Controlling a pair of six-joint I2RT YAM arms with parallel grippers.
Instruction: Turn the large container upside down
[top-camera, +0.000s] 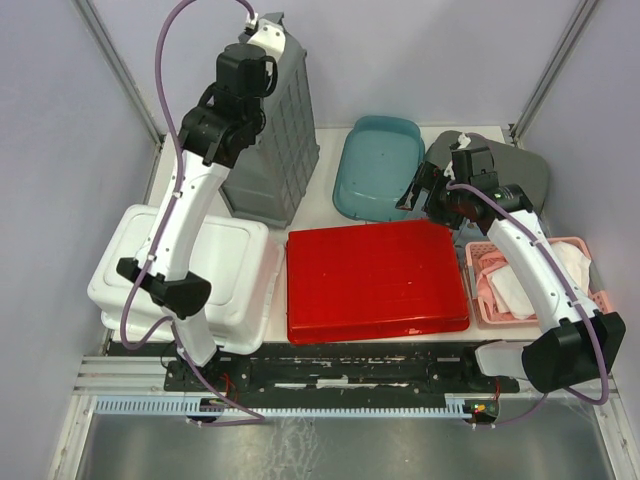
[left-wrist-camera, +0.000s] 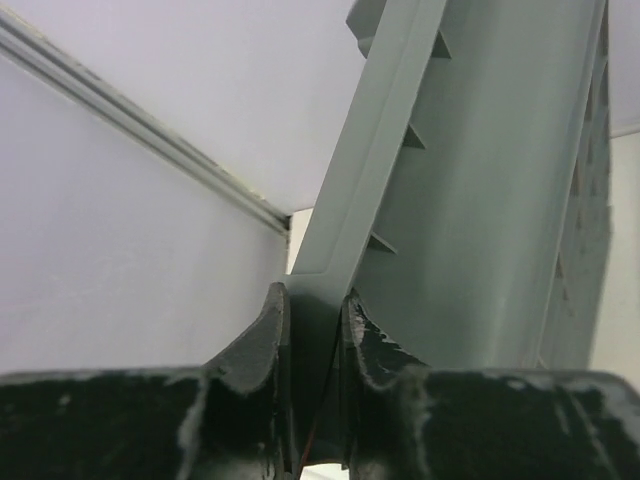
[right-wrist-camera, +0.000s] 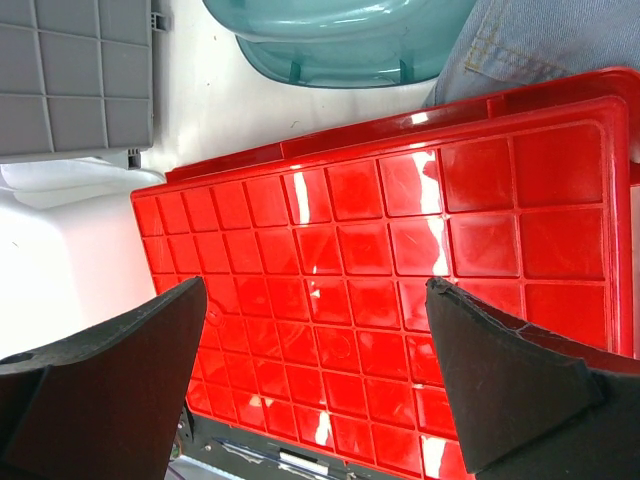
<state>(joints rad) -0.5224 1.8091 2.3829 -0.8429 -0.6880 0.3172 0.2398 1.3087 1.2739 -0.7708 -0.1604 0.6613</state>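
1. Grey container (top-camera: 272, 130) stands on its edge just behind the red crate's (top-camera: 375, 280) far-left corner.
2. Your left gripper (left-wrist-camera: 312, 305) is clamped on its rim.
3. Your right gripper (right-wrist-camera: 315, 295) hangs over the red crate, jaws wide.

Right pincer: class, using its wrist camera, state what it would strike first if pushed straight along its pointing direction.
The open right pincer would probably meet the gridded face of the red container first; it fills the view ahead, though depth is unclear.
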